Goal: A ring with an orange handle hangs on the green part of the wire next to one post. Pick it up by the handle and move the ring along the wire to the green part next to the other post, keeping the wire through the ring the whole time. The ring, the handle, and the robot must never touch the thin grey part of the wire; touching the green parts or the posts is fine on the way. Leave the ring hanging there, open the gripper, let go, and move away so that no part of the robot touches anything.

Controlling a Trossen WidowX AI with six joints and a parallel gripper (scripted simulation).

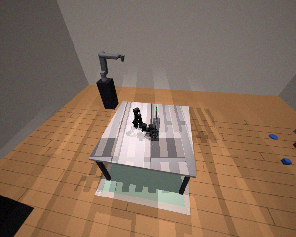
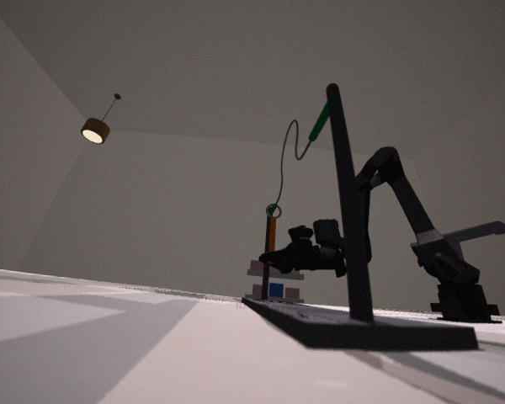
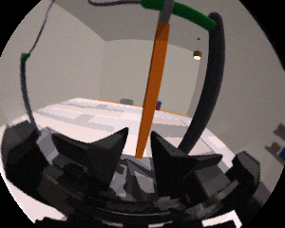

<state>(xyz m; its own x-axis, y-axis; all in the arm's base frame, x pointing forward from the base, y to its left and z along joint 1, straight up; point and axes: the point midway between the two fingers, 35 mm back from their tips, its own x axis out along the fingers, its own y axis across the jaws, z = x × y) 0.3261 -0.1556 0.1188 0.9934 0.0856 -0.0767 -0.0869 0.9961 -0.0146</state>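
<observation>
The ring (image 2: 280, 211) (image 3: 166, 9) hangs around the green part (image 3: 192, 12) beside one post (image 3: 216, 62), the far one in the exterior view. Its orange handle (image 2: 272, 235) (image 3: 154, 81) points down. My gripper (image 2: 263, 257) (image 3: 140, 134) is partly open, with the handle's lower end between its fingertips in the wrist view and gaps on both sides. In the exterior view the fingertips overlap the handle's lower end. The thin grey wire (image 2: 282, 165) (image 3: 42, 29) curves up and over to the other green part (image 2: 319, 121) (image 3: 25, 57) at the other post (image 2: 344, 173).
Both posts stand on a dark base plate (image 2: 383, 337), on the table (image 1: 168, 165). The near post in the exterior view crosses in front of my arm (image 2: 411, 204). Another grey arm (image 1: 109, 55) stands on a black pedestal (image 1: 107, 95) beyond the table.
</observation>
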